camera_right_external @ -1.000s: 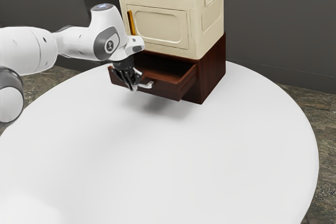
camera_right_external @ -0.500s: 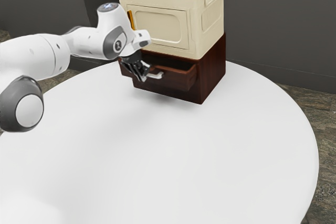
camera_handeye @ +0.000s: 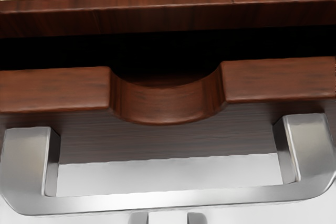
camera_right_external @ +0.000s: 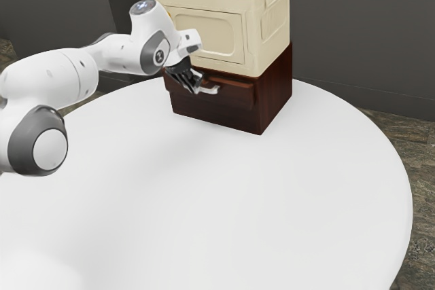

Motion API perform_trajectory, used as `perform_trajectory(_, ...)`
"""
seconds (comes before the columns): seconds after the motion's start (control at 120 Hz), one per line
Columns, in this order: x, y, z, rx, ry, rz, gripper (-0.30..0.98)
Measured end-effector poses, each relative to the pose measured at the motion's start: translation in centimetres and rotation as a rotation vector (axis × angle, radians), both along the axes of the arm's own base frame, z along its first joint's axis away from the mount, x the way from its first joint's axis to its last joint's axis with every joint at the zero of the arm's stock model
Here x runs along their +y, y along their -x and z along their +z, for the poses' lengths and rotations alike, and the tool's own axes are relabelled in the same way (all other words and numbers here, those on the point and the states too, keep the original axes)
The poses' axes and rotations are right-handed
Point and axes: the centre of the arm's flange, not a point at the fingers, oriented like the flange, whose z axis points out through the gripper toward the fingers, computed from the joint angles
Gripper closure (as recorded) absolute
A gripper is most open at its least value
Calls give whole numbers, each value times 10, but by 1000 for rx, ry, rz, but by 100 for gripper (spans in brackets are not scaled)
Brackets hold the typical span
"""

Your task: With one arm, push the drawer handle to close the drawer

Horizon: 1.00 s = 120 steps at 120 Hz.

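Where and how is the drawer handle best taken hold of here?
I'd grip the handle at the middle of its long bar, from in front of the drawer, jaws above and below: the bar runs along the drawer's front, and two end posts hold it off, leaving a gap behind.

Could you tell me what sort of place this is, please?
Probably a plain indoor room staged as a robot test area: a dark wall, stone-patterned flooring and a round white table bearing a cabinet.

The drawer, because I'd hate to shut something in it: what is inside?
Behind its notched front, the gap is dark, so I can't make out any contents. Further back, the brown cabinet covers the interior.
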Motion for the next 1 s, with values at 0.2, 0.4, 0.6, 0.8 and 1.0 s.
perform_trajectory(0.2, 1, -7, 0, -35, 1, -4, 68)
perform_trajectory(0.4, 4, -13, -5, -54, 1, -6, 68)
perform_trajectory(0.6, 0, -15, -7, -63, 7, -16, 69)
perform_trajectory(0.8, -16, 16, -14, 21, 18, -33, 68)
perform_trajectory(1.0, -74, 187, 126, 115, 75, -7, 44)
